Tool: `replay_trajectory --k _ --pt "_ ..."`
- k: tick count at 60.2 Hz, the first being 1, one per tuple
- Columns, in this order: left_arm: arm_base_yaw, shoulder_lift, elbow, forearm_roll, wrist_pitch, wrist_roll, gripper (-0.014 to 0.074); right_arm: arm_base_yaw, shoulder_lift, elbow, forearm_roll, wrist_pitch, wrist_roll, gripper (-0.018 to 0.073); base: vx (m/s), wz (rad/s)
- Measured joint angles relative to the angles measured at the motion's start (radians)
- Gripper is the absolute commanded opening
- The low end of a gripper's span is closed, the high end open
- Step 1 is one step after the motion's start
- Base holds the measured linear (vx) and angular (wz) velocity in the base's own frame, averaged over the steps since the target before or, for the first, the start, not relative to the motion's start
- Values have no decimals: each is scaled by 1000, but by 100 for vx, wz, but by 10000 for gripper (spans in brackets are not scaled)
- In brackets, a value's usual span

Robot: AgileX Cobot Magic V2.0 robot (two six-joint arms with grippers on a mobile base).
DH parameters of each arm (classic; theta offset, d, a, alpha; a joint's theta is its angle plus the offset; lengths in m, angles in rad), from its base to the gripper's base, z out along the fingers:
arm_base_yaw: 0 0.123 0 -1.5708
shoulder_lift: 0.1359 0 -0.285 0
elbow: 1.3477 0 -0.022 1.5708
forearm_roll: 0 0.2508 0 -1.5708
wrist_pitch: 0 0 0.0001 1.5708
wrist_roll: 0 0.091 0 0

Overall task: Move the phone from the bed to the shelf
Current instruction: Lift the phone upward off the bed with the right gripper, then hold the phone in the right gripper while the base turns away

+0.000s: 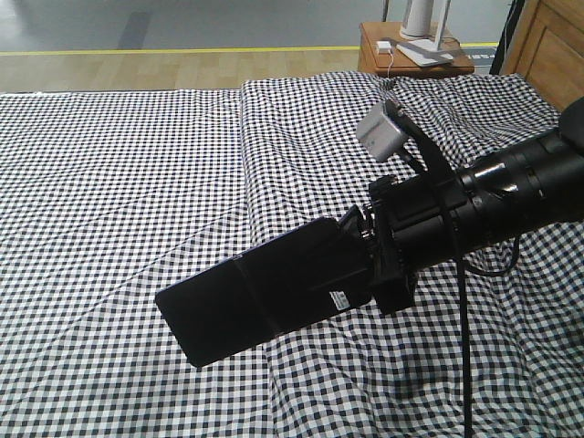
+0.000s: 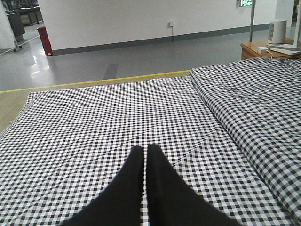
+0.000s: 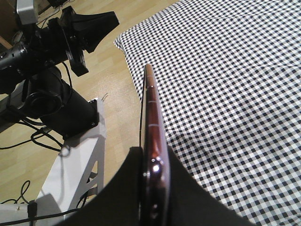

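The phone point(image 1: 255, 301), a glossy black slab with a small white sticker near one end, hangs tilted above the checked bed point(image 1: 109, 182). My right gripper point(image 1: 354, 255) is shut on its right end. In the right wrist view the phone point(image 3: 150, 108) shows edge-on with a pinkish rim, clamped between the two black fingers point(image 3: 188, 197) of my right gripper point(image 3: 153, 160). Over the bed point(image 2: 94, 117), my left gripper point(image 2: 145, 150) is shut with nothing in it. Beyond the bed's edge point(image 3: 225, 70) the left arm point(image 3: 70, 33) also appears. The shelf is out of view.
A small brown nightstand point(image 1: 412, 50) with a white object on it stands beyond the bed's far edge, and a wooden panel point(image 1: 552, 50) sits at the far right. A raised fold point(image 1: 251, 155) runs along the bedcover. The robot's white base point(image 3: 70, 174) and cables lie on the wooden floor.
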Motion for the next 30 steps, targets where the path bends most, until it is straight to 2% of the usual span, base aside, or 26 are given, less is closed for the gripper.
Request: replay_trajectory --k 17,30 --pt "0 0 0 0 0 0 1 0 0 0 0 -1 0 -2 -2 7" --pt "0 0 0 0 0 0 1 0 0 0 0 -2 0 -2 -7 27"
